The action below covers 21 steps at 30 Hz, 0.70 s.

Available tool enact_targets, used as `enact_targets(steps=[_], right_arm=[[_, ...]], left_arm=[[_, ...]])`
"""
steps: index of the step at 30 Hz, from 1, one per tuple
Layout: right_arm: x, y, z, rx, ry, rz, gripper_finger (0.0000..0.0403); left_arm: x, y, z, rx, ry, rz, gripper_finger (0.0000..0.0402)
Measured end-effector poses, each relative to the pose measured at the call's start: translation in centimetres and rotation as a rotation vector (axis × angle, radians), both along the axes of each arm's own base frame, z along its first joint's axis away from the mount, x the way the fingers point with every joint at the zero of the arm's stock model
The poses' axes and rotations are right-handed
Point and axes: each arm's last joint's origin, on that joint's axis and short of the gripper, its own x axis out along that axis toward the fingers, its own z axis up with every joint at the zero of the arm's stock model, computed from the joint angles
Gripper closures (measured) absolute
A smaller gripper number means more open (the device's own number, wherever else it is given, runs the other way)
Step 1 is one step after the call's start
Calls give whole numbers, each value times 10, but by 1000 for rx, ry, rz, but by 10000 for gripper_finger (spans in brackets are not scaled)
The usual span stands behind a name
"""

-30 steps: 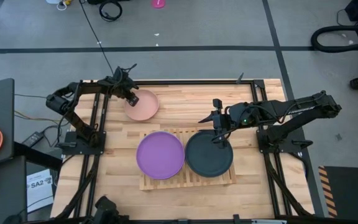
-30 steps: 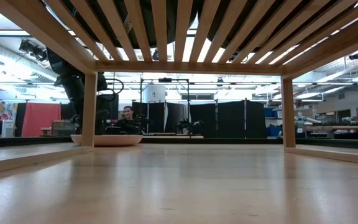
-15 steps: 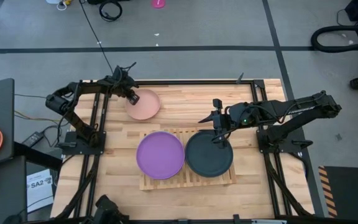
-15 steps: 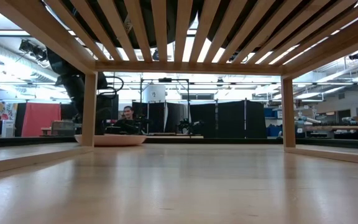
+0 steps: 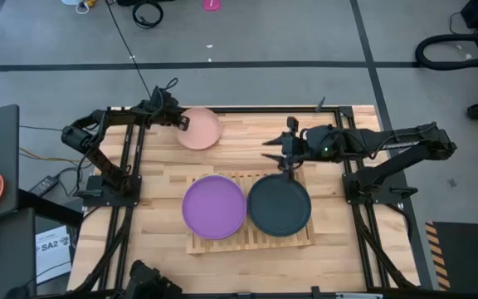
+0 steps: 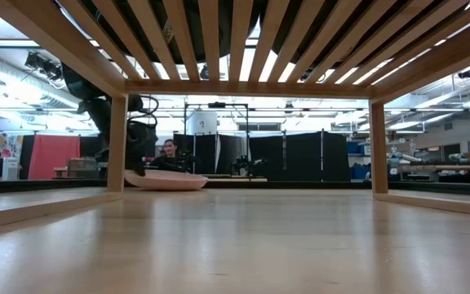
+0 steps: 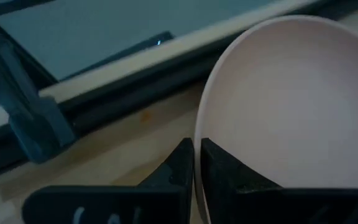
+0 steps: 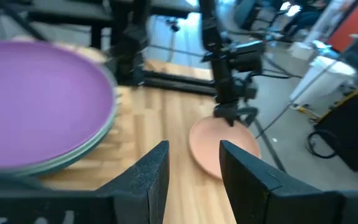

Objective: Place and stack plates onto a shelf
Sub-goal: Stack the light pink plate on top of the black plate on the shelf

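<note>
Slip risk: your left gripper [image 7: 194,163] pinches only the pink plate's [image 5: 199,129] rim, tilted at the far table edge, while the right gripper [image 8: 193,163] gapes empty near the shelf [image 5: 251,242].

Salmon pink plate [image 5: 199,129] at the table's far edge, tilted, one rim lifted, other edge near the tabletop. Purple plate [image 5: 213,207] lies flat on the shelf [image 5: 251,242], topping a stack; a greenish rim shows beneath. Black plate [image 5: 280,206] flat just beside it, same shelf.
</note>
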Motion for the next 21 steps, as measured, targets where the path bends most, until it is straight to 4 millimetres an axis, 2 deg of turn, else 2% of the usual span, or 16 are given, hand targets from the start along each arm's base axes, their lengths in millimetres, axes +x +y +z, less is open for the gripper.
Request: enact_targets(steps=[5, 13, 21], right_arm=[[2, -19, 4, 2, -46, -72, 257], [-1, -50, 5, -1, -57, -192, 257], [-7, -77, 5, 60, -84, -325, 257]], left_arm=[[9, 1, 5, 46, -75, -25, 387], [24, 1, 13, 104, -187, -24, 388], [45, 0, 30, 230, -366, -40, 388]])
